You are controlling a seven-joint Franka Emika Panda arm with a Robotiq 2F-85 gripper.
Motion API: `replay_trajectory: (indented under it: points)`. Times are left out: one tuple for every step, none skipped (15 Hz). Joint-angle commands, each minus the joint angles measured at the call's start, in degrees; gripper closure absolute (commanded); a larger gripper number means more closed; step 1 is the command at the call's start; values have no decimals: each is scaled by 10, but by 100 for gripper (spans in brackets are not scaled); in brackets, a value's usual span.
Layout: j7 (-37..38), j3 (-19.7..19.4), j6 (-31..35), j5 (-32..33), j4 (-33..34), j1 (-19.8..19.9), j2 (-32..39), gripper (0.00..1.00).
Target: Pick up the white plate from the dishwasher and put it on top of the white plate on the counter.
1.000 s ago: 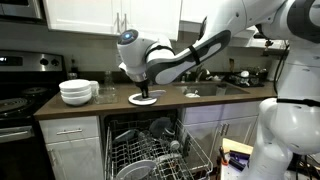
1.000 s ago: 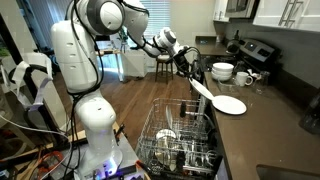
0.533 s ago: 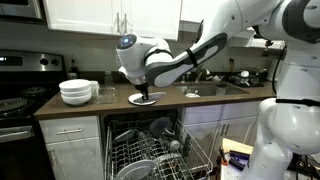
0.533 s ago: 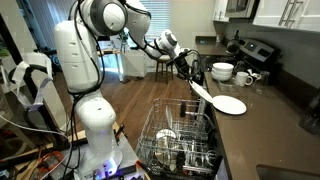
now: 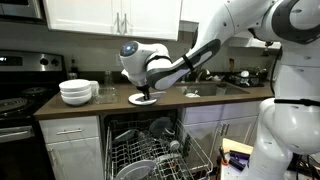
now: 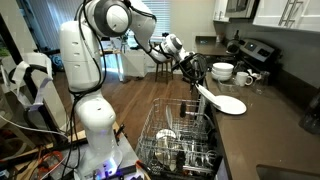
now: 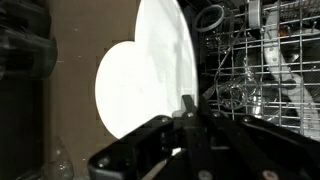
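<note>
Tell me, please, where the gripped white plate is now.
In an exterior view, the gripped plate hangs tilted in the gripper, over the counter plate.

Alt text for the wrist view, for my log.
The gripper holds a white plate by its edge, in front of a second white plate on the brown counter. A wire dishwasher rack fills the right side.

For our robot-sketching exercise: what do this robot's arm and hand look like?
The glossy white arm is built of rounded, bulbous segments, with darker sections along its forearm. The black hand at its tip is blocky and angular. No markings are legible, but loose black cables hang around the arm's base.
</note>
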State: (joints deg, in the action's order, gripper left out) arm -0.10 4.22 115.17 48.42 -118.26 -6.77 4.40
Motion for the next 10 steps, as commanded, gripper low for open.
replay_trajectory:
  points:
    - [22, -4, 16, 39, -2, 8, -3, 99]
    - [24, -8, 29, 41, -3, 11, -2, 99]
    - [27, -10, 35, 44, -3, 11, -1, 99]
    - [33, -14, 51, 53, -4, 14, 0, 99]
    - [37, -16, 60, 58, -3, 15, 2, 99]
    - [43, -19, 72, 66, -3, 18, 5, 99]
    - [48, -21, 81, 75, -2, 20, 8, 99]
    - [55, -25, 90, 85, 0, 23, 13, 99]
    - [56, -27, 93, 86, 2, 25, 17, 99]
    - [39, -22, 77, 60, -1, 21, 14, 99]
